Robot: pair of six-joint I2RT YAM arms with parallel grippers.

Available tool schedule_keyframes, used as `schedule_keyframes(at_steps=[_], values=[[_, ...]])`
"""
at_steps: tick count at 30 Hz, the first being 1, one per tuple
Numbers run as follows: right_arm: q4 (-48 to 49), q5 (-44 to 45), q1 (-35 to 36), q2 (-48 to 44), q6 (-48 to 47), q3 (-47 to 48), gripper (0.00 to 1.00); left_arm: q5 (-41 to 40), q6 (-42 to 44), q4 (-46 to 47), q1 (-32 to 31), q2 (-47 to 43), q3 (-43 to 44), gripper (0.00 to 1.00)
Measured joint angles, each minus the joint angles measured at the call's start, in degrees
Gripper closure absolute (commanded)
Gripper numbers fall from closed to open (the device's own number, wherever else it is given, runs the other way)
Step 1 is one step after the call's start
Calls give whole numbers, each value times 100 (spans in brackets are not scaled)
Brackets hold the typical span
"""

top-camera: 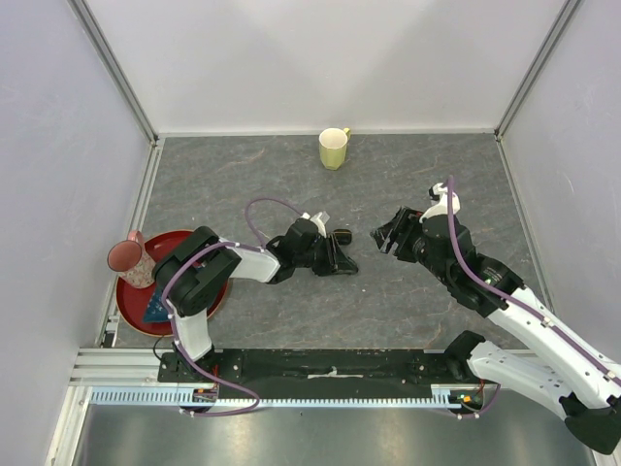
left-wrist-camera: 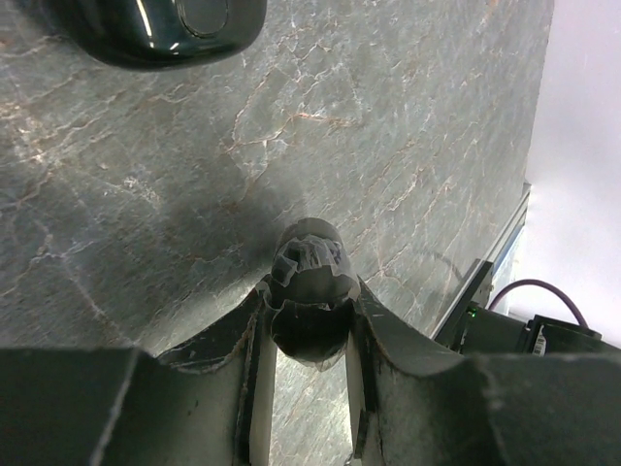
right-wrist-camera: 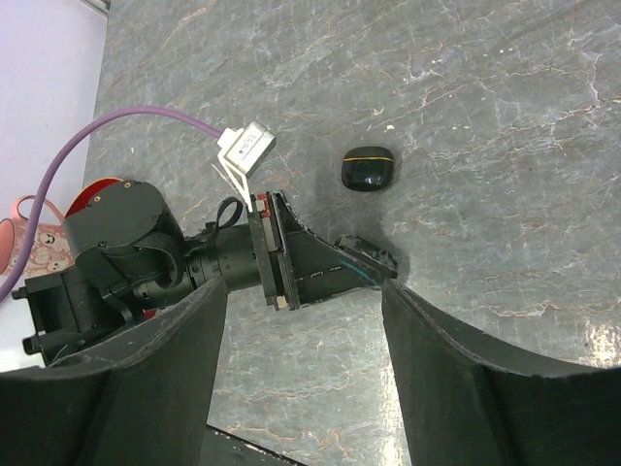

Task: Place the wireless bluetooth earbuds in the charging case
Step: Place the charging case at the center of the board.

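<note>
Pinching a tiny dark earbud (left-wrist-camera: 309, 264) in the left pincer (top-camera: 343, 262), fingers pressed together on it and tips lowered close over the grey marbled counter (top-camera: 252, 175). Catching that grip only through the left wrist view; from above, hiding the bud wholly under the black fingers. Not telling, in any view, whether the bud is touching the counter.

Holding the right pincer (top-camera: 391, 233) spread wide with nothing between its fingers, apart from the left one and facing it.

Showing best in the right wrist view: the black charging case (right-wrist-camera: 368, 170) lying on the counter just beyond the left fingertips, clear of them, with a thin gold line running round it. Clipping that same glossy case at the upper edge of the left wrist view.

Revealing from above alone a yellow mug (top-camera: 334, 149) standing far back on the counter. Showing there too a red plate (top-camera: 131, 306) by the left arm's base, with a pink cup (top-camera: 127, 254) at its far rim.
</note>
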Motion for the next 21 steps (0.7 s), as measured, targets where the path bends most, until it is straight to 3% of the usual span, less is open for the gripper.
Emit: schedule_keyframes(at_steps=[2, 3, 9, 21], values=[[0, -33, -13, 13, 0, 0, 28, -26, -20, -57, -4, 2, 9, 58], [0, -48, -20, 17, 0, 0, 28, -52, -22, -74, -9, 2, 11, 47], [2, -72, -31, 17, 0, -2, 28, -162, -59, -201, -13, -52, 50, 34], [2, -66, -39, 17, 2, -70, 27, -763, 223, -1193, -24, -960, -205, 22]])
